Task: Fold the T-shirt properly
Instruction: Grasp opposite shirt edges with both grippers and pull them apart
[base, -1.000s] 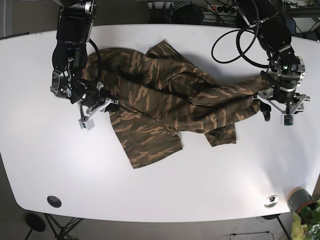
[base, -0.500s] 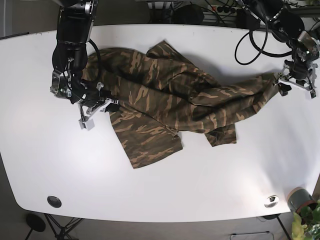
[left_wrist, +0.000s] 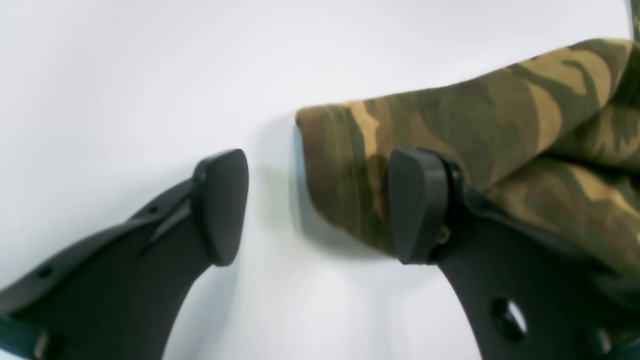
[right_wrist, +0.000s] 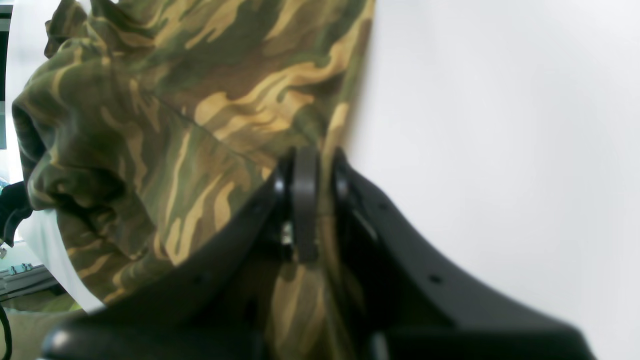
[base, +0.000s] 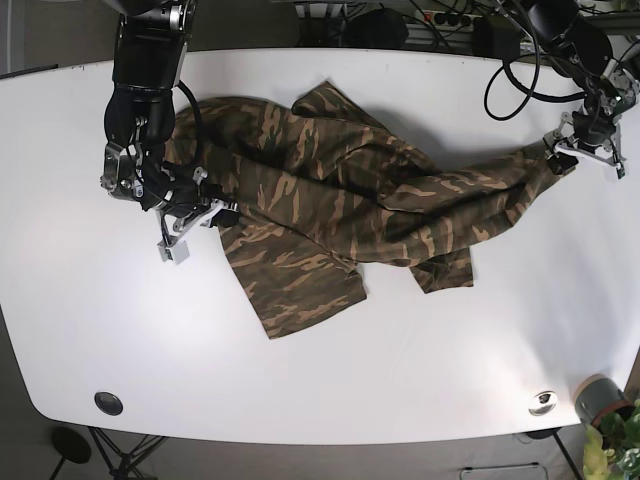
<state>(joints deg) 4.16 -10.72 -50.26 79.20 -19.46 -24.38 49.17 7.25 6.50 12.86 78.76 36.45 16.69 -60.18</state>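
Camouflage cotton filled the right half of the left wrist view: a rolled end of the T-shirt (left_wrist: 450, 145) lay on the white table (left_wrist: 125, 65), and we saw our left gripper (left_wrist: 320, 205) with its jaws spread wide. One pad rested against the cloth's end, the other stood on bare table, so nothing was clamped. The fabric stretched away from that gripper toward the view's right.

From the right wrist view, we saw our right gripper (right_wrist: 306, 210) closed tight, a fold of the shirt's edge pinched between its pads, with the bulk of the garment bunched up to the view's left and bare table to the right.

Seen from the base camera, the T-shirt (base: 330, 190) lay crumpled across the middle of the table (base: 320, 390), its long axis running roughly left to right. Our right gripper (base: 190, 215) held the left edge; our left gripper (base: 580, 148) sat at the stretched-out end on the view's right. We judged that this far end, lying just inside the spread jaws, was what the left arm would need to pinch before the shirt could be pulled flat.
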